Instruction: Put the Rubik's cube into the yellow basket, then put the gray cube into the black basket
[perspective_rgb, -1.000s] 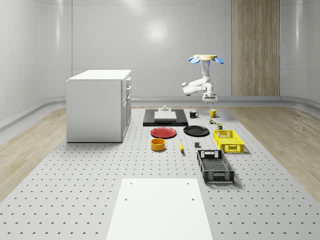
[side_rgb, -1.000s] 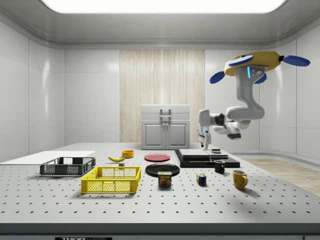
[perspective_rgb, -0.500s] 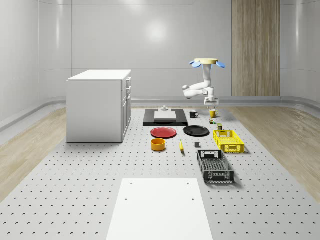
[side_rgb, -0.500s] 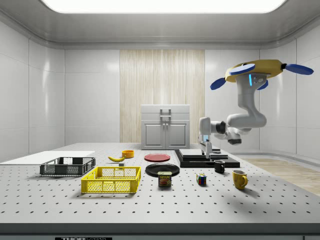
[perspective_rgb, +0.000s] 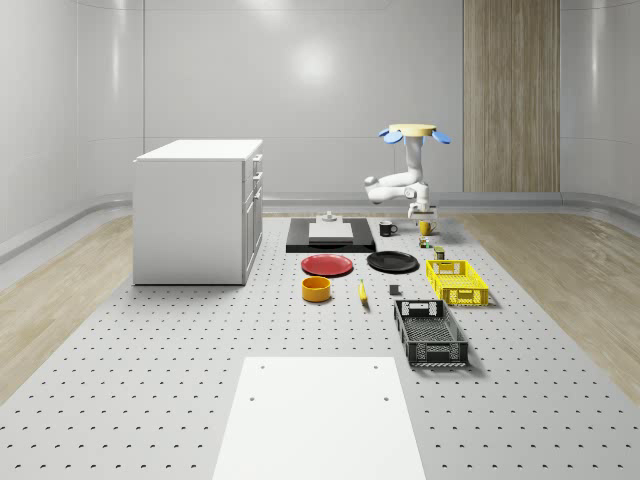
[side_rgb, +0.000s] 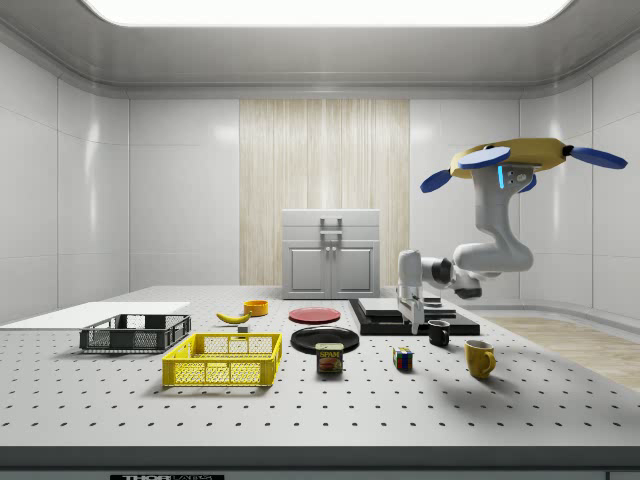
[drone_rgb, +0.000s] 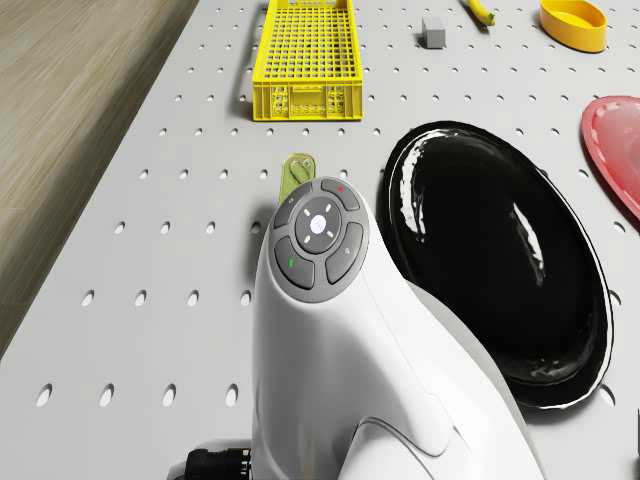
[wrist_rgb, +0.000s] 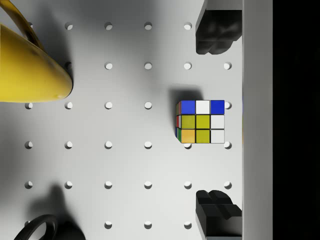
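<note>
A broad grey perforated table (perspective_rgb: 150, 380) carried everything; a white rectangular panel (perspective_rgb: 318, 418) was laid flat at its near end in the whole-scene view, and a white cabinet (perspective_rgb: 198, 210) was stood toward that view's left. A flat black slab (perspective_rgb: 330, 238) was set behind a red plate (perspective_rgb: 327, 265) and a glossy black plate (perspective_rgb: 392, 262); an orange bowl (perspective_rgb: 316, 289) and a banana (perspective_rgb: 362, 292) were placed nearer. The yellow basket (perspective_rgb: 457, 281) and the black basket (perspective_rgb: 430, 332) were lined up on the right, with the small gray cube (perspective_rgb: 394, 291) between the banana and them. A multicoloured Rubik's cube (side_rgb: 402, 359) was rested between a tin can (side_rgb: 330, 358) and a yellow mug (side_rgb: 479, 358), a black mug (side_rgb: 438, 333) standing behind.
</note>
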